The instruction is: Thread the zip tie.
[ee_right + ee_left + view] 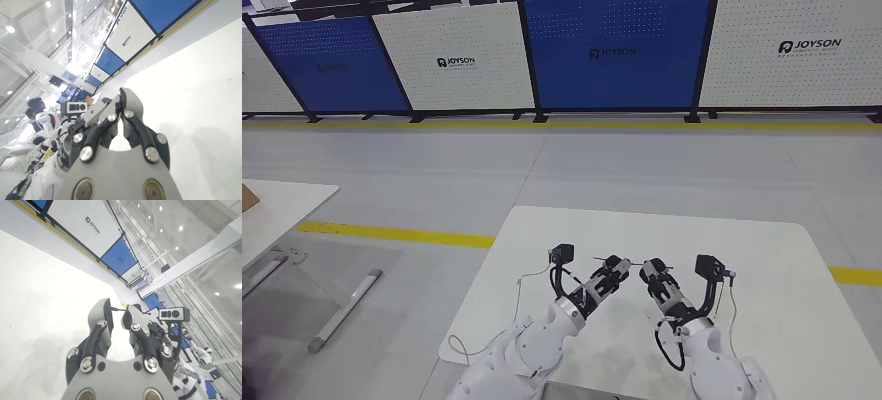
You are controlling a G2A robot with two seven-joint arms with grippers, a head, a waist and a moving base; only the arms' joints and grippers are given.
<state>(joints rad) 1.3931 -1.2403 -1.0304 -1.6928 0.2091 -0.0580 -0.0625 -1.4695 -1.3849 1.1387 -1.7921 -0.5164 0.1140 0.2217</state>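
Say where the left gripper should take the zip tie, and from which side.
Take the strap of the zip tie near its free end, coming from the side away from the right gripper, which seems shut on the other part. The strap runs pad to pad across the open left gripper, so I'd turn the wrist to close across it.

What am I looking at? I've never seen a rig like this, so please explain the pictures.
It is a two-armed robot at a white table. The top picture looks down from a camera above its arms; the other two come from cameras on its wrists, each looking along that arm's gripper. The right gripper is shut on a thin black zip tie, held above the table. The zip tie reaches across to the left gripper, whose fingers stand apart with its end between them.
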